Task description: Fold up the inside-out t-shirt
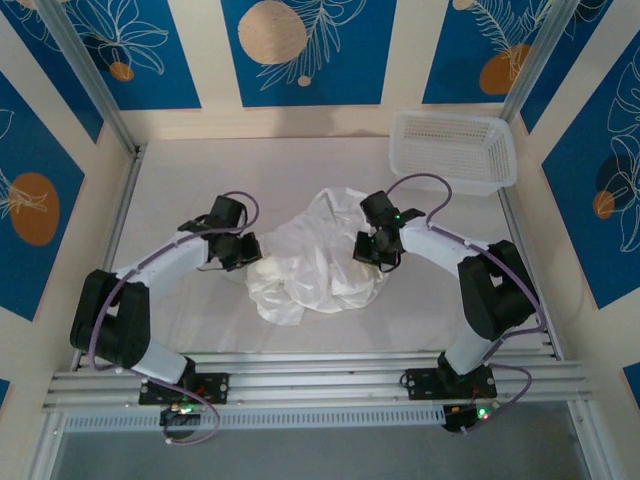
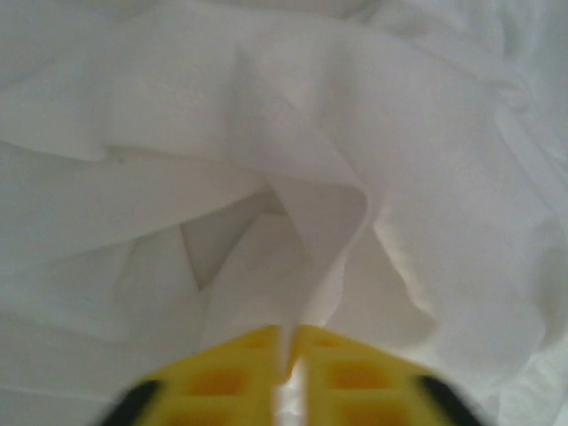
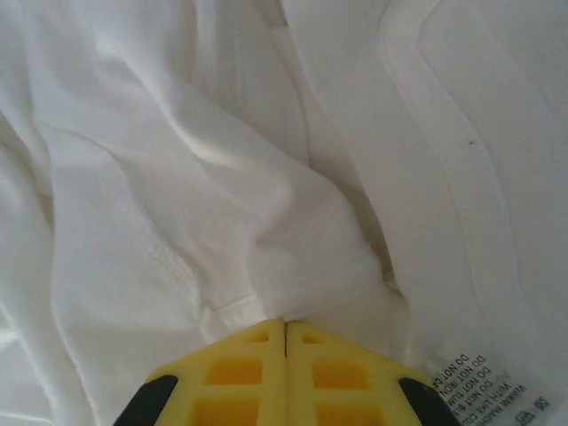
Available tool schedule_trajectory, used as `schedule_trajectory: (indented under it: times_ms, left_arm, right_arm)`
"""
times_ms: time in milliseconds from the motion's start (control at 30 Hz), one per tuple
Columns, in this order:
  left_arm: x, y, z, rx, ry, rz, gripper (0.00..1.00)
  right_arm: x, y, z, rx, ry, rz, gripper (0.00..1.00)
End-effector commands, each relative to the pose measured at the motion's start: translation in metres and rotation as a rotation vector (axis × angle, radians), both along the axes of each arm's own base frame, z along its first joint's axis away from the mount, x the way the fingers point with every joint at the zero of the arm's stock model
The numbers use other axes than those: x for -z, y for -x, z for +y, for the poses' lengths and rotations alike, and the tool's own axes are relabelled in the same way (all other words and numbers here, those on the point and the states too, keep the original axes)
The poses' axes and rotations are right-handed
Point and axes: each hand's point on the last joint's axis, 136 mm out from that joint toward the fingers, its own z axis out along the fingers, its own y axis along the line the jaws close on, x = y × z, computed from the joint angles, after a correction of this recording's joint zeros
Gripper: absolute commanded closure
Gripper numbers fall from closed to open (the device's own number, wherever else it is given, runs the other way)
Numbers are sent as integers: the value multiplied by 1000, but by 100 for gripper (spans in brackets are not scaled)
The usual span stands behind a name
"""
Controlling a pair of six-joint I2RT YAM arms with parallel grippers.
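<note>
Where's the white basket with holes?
In the top view, the white plastic mesh basket sits at the far right corner of the table, apart from the crumpled white t-shirt.

The crumpled white thin cotton t-shirt (image 1: 310,262) is lying mid-table between the left gripper (image 1: 250,254) and the right gripper (image 1: 372,257); the white plastic mesh basket (image 1: 455,150) is sitting behind, far right.

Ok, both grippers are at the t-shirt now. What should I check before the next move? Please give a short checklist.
1. Left gripper shut on a t-shirt fold: ok.
2. Right gripper shut on a hemmed edge: ok.
3. T-shirt lying flat: not ok, it is a crumpled heap.
4. Both grips on matching corners: cannot tell.
5. Basket apart from the t-shirt: ok, it is at the far right corner.
</note>
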Motion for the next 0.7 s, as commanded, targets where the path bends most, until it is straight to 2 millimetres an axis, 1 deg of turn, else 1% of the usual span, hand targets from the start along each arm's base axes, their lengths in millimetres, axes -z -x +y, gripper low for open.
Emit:
schedule_trajectory:
  times_ms: [0, 100, 167, 200, 267, 300, 367, 433, 467, 533, 633, 667]
  left_arm:
    - [-19, -20, 15, -36, -17, -65, 100]
    - [-36, -24, 30, -58, -19, -104, 100]
    - [-53, -25, 42, -82, -23, -136, 100]
    - [-64, -25, 49, -100, -20, -156, 100]
    - [-94, -25, 61, -133, 1, -209, 100]
    - [-115, -24, 68, -154, 14, -248, 100]
    - [-167, -22, 82, -186, 21, -368, 100]
    - [-231, -15, 98, -216, -27, -547, 100]
    - [-258, -11, 105, -234, -50, -624, 100]
    - [-314, 0, 120, -277, -104, -772, 100]
    - [-373, 14, 143, -355, -191, -898, 100]
    - [-386, 18, 149, -380, -213, -924, 100]
  right_arm:
    - [-40, -14, 1, 5, -61, -95, 100]
    - [-71, -19, -4, 28, -155, -159, 100]
    - [-94, -22, -11, 62, -210, -204, 100]
    - [-107, -23, -15, 82, -243, -226, 100]
    - [-136, -26, -26, 125, -325, -270, 100]
    - [-155, -28, -30, 144, -387, -295, 100]
    - [-199, -29, -36, 159, -504, -372, 100]
    - [-251, -29, -44, 166, -586, -490, 100]
    - [-275, -28, -49, 166, -608, -552, 100]
    - [-332, -24, -59, 154, -631, -712, 100]
    - [-410, -11, -80, 155, -599, -949, 100]
    - [-432, -6, -86, 160, -584, -1020, 100]
